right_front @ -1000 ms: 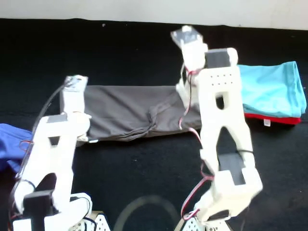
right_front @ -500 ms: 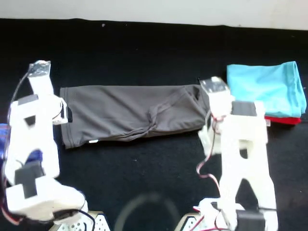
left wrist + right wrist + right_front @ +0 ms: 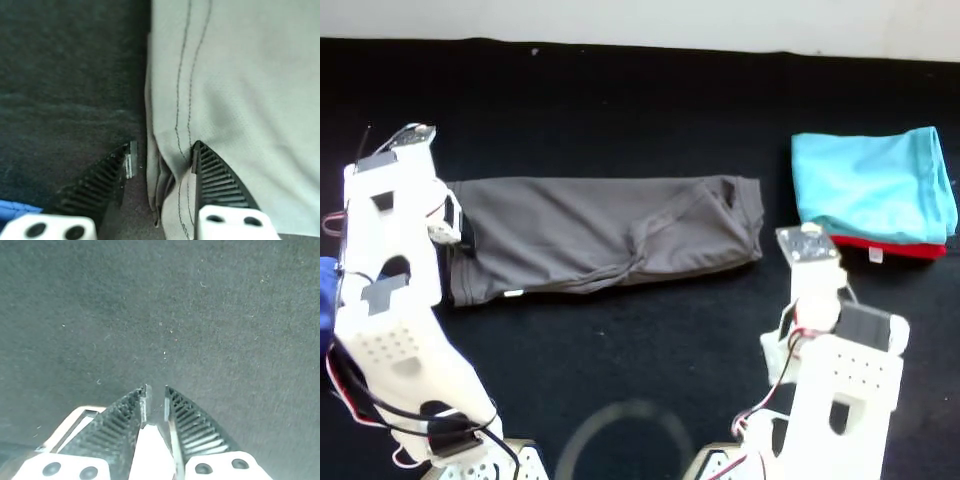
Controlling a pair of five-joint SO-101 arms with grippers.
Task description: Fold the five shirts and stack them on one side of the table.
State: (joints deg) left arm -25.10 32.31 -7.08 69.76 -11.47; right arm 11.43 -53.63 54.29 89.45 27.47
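Folding of the grey shirt (image 3: 605, 235) is the step in hand. In the high view it lies across the middle of the black table (image 3: 620, 100) as a long flat band, already doubled lengthwise, with a bunched crease near its centre. The left arm (image 3: 390, 260) stands at the band's left end and the right arm (image 3: 840, 360) sits at the lower right of the frame, well apart from the cloth. At the right edge a cyan shirt (image 3: 870, 185) rests folded on a red shirt (image 3: 890, 247), which marks the stacking side. A blue shirt (image 3: 325, 300) peeks in at the left edge, unfolded as far as can be seen. In the left wrist view the left pincer (image 3: 164, 150) is spread wide astride the shirt's stitched edge, one jaw over bare table, the other over the fabric, with nothing clamped. In the right wrist view the right pincer (image 3: 156, 392) is all but closed, empty, above bare table. The next move likely calls for the left pincer to close on that layered edge, catching every ply, then carry it across toward the far end to halve the band.
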